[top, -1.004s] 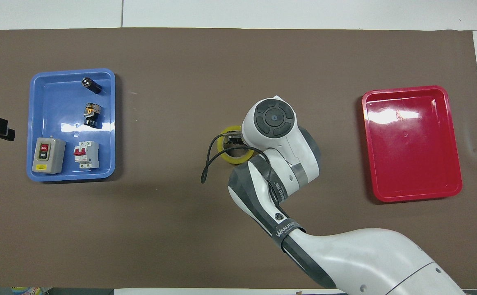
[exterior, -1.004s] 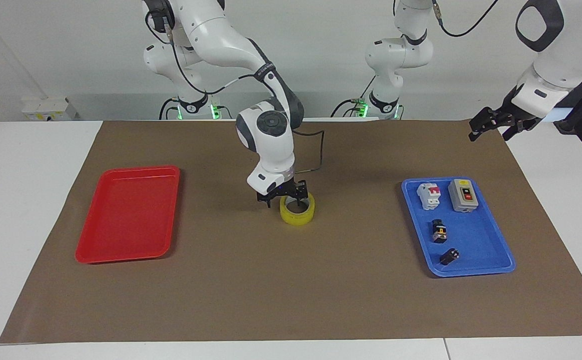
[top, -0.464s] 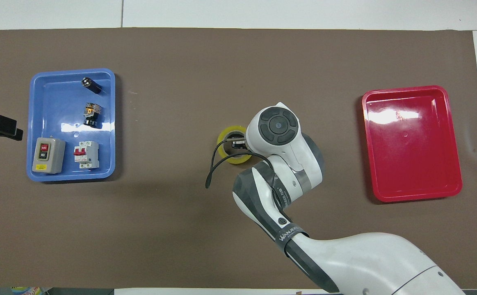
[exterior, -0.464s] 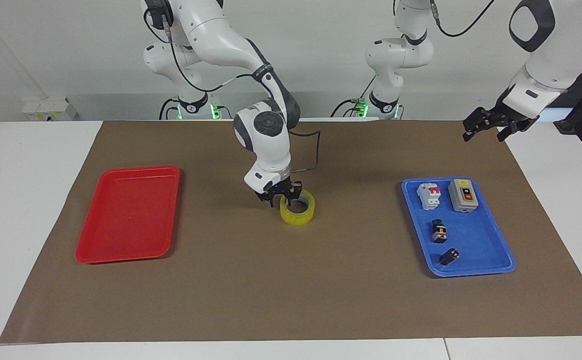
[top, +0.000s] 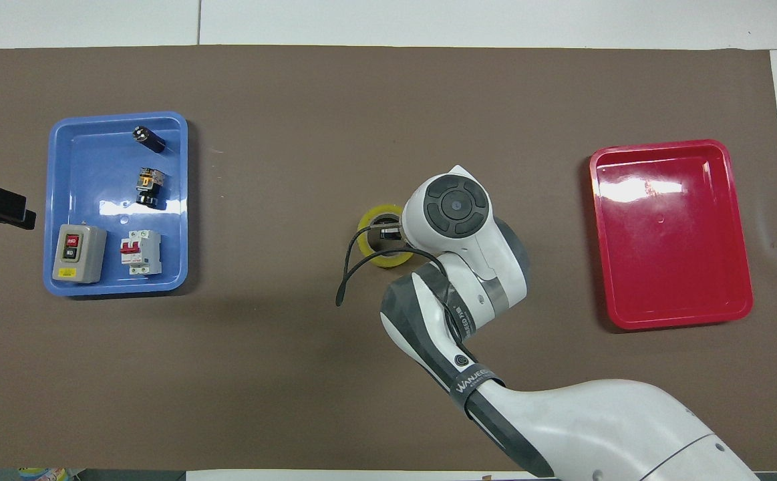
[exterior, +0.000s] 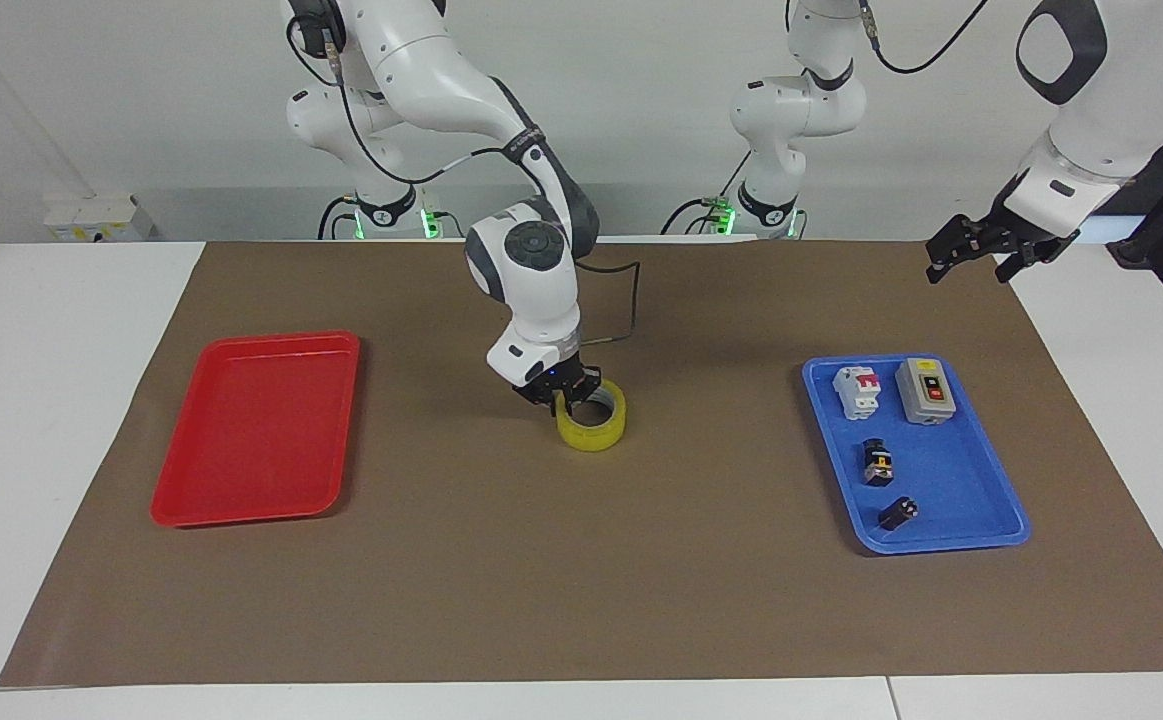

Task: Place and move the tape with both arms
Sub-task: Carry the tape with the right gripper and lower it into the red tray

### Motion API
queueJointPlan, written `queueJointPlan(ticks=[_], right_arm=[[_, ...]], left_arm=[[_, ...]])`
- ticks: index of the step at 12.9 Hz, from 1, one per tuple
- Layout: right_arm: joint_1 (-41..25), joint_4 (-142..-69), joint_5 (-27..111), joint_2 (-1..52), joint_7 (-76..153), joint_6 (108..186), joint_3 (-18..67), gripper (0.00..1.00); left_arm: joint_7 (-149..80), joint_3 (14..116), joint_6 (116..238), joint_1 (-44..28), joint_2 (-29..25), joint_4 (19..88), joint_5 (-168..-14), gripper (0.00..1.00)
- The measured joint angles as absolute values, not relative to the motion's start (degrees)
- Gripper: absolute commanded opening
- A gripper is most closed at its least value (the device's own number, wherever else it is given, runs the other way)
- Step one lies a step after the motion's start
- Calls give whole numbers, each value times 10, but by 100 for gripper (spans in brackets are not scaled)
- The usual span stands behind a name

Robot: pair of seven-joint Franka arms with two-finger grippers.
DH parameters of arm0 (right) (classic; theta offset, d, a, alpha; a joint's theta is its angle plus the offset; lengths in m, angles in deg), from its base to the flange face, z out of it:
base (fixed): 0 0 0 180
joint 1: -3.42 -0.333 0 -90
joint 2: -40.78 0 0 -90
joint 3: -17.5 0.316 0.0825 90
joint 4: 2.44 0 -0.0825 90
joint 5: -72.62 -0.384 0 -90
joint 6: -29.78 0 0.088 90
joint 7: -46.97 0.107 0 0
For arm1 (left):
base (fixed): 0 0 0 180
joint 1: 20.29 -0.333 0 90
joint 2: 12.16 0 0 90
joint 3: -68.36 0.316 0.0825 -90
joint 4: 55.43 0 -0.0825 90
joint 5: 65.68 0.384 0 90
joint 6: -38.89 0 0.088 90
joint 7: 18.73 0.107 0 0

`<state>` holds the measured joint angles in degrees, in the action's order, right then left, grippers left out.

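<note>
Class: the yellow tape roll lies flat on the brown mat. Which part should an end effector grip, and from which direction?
Grip the ring wall of the tape from above, one finger inside the open core, one outside. It lies flat with the hole facing up, as the right end effector grips it now.

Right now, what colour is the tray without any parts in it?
Red; the red tray shows best in the overhead view.

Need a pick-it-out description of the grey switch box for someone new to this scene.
Find the blue tray on the brown mat, toward the left arm's end of the table. The grey switch box sits in it at the edge nearest the robots, beside the white breaker. It alone has a grey casing with red and black buttons.
</note>
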<state>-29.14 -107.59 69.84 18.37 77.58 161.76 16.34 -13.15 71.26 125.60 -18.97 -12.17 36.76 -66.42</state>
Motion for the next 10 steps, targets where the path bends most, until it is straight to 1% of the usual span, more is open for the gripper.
queueJointPlan(ticks=[2, 4, 5, 7, 8, 10], right_arm=[[-276, -1041, 711, 186, 763, 1561, 158, 0], [-222, -989, 718, 200, 693, 1471, 155, 0], [-182, -975, 718, 216, 637, 1429, 154, 0], [-86, -969, 718, 257, 508, 1354, 152, 0], [-40, -970, 717, 271, 451, 1330, 151, 0], [42, -980, 716, 280, 345, 1318, 151, 1]], left_arm=[[-132, 713, 1256, -190, -122, 368, -664, 100], [-132, 713, 1256, -190, -122, 368, -664, 100], [-132, 713, 1256, -190, -122, 368, -664, 100], [-132, 713, 1256, -190, -122, 368, -664, 100], [-132, 713, 1256, -190, -122, 368, -664, 100], [-132, 713, 1256, -190, -122, 368, -664, 100]])
